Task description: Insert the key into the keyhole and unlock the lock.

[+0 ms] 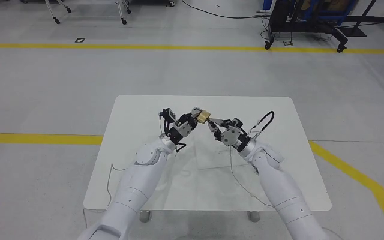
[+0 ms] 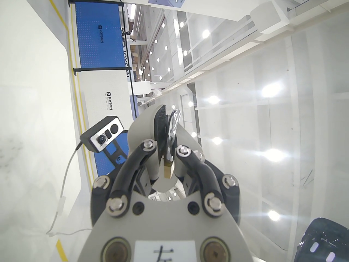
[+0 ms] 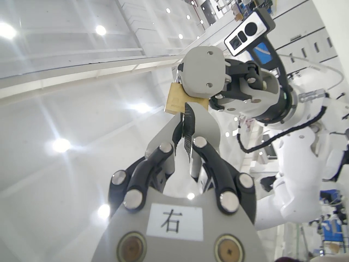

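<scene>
A brass padlock [image 1: 204,116] hangs in the air above the middle of the white table [image 1: 150,180]. My left gripper [image 1: 195,116] is shut on it. Between the left fingers [image 2: 161,126] show the silver shackle [image 2: 174,122] and a strip of the brass body [image 2: 168,170]. My right gripper [image 1: 214,124] meets it from the opposite side. In the right wrist view, that gripper [image 3: 188,110] is shut with its tips against the underside of the padlock [image 3: 175,100]. The key is hidden between its pads [image 3: 189,134].
A thin white cable [image 1: 237,174] trails over the table under the right arm. A black cable loop [image 1: 266,120] stands off the right wrist. Both arms rise from the table's near edge. Yellow floor lines [image 1: 180,47] and wheeled stands lie far behind.
</scene>
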Controlling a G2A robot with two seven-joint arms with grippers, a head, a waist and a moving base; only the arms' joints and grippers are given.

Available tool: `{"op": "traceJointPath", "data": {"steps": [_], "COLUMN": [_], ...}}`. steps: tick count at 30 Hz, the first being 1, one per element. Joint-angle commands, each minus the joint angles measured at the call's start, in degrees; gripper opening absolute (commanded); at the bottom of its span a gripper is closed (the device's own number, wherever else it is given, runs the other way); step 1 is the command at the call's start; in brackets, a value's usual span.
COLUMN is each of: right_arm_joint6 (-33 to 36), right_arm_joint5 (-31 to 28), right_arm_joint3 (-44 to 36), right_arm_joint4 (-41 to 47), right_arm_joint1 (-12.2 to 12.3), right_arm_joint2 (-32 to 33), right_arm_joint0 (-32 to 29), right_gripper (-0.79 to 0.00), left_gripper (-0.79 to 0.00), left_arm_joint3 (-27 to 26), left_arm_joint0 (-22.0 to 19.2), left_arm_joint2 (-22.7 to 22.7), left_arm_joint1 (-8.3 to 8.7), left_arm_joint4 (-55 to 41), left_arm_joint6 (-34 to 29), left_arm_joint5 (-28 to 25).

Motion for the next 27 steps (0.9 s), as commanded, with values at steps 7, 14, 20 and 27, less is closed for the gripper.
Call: {"op": "traceJointPath", "data": {"steps": [7, 14, 20, 27], "right_arm_joint6": [5.1, 6.66, 6.29, 1.6], "right_arm_joint5": [9.75, 10.16, 6.3, -0.41], "right_arm_joint3": [7.9, 10.77, 8.93, 2.84], "right_arm_joint4": [10.96, 11.65, 5.6, -3.92], "right_arm_joint1": [-0.73, -0.88, -0.23, 1.19], "right_arm_joint2": [-1.36, -2.03, -1.66, 1.26], "right_arm_joint0": [3.5, 5.1, 4.89, 2.47], "right_gripper": [-0.785, -0.785, -0.139, 0.0], "left_gripper": [-0.785, -0.785, -0.785, -0.785], "left_arm_joint3": [-0.19, -0.44, -0.74, -0.93], "left_arm_joint0": [0.15, 0.26, 0.33, 0.41], "left_arm_joint2": [0.15, 0.26, 0.16, -0.4], "left_arm_joint1": [0.03, 0.12, 0.19, 0.39], "left_arm_joint4": [1.71, 4.18, 4.71, 5.46], "left_arm_joint6": [0.43, 2.17, 2.88, 4.44], "left_arm_joint5": [-3.91, -6.56, -6.93, -6.54]}}
